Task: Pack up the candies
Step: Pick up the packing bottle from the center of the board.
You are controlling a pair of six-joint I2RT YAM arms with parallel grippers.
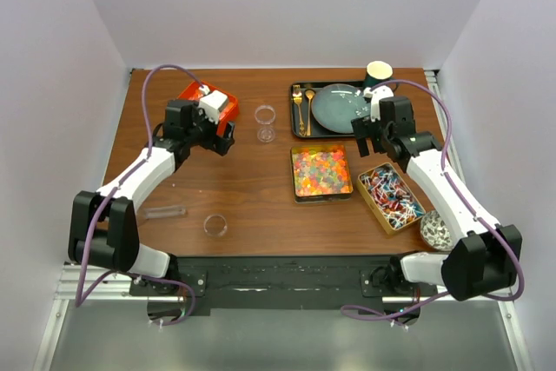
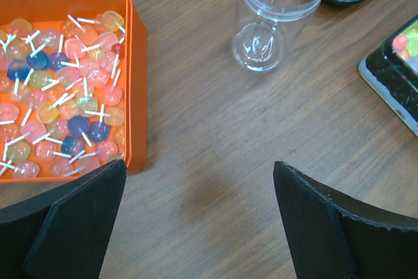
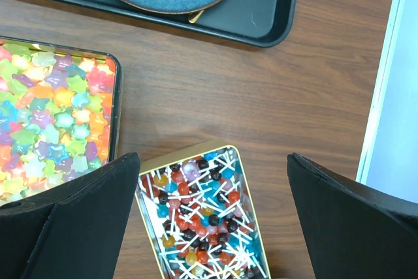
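Candies lie in three containers. Star-shaped gummy candies [image 1: 321, 170] [image 3: 52, 119] fill a black tin. Small lollipop candies [image 1: 391, 196] [image 3: 202, 220] fill a gold tin. Larger pastel lollipop candies [image 2: 59, 89] sit in an orange box [image 1: 224, 103]. My left gripper [image 1: 224, 140] [image 2: 199, 174] hangs open over bare wood just right of the orange box, nothing between its fingers. My right gripper [image 1: 372, 142] [image 3: 212, 161] is open above the far end of the gold tin, holding nothing.
A clear jar [image 1: 265, 122] [image 2: 277, 17] stands upright mid-table. A black tray [image 1: 347, 130] [image 3: 274, 11] holds a blue plate [image 1: 339, 106] and gold cutlery [image 1: 303, 109]. A cup [image 1: 378, 71] is behind it. A round lid [image 1: 215, 226] and clear tube [image 1: 163, 212] lie near front left.
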